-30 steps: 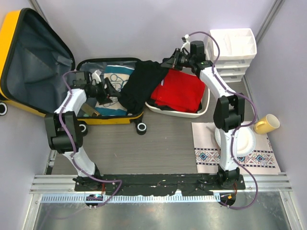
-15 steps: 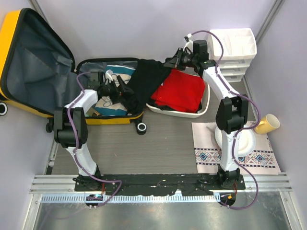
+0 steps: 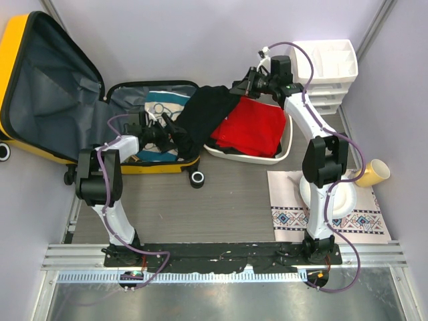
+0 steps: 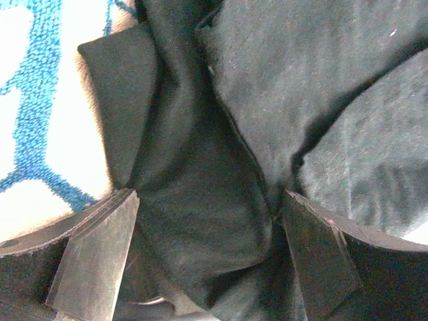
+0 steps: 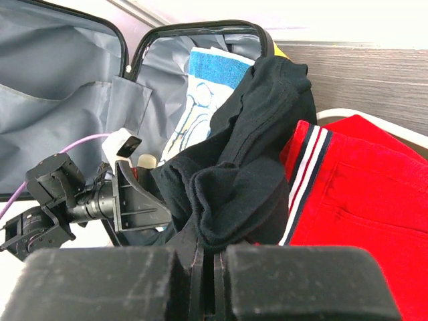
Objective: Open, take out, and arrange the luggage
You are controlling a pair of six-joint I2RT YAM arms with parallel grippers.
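The big yellow hard-shell suitcase [image 3: 53, 87] lies open at the back left of the tabletop [image 3: 221, 200], with a blue-and-white towel [image 3: 159, 107] to take out yet. A soft black cloth [image 3: 207, 110] hangs halfway out. The right tool [image 5: 204, 251] pinches it tight, and the left tool [image 4: 208, 200] is open around a fold, not squeezing, I think.

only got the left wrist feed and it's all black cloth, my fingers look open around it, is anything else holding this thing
observer: yes, the right gripper is shut on the far end of the black garment, up by the white basin.
operator: so where does the cloth run
observer: it drapes from inside the luggage across its rim and onto the red garment lying in the basin.
operator: is my gripper in the case or outside it
observer: the left gripper is over the open lower half of the case, beside the blue and white towel.
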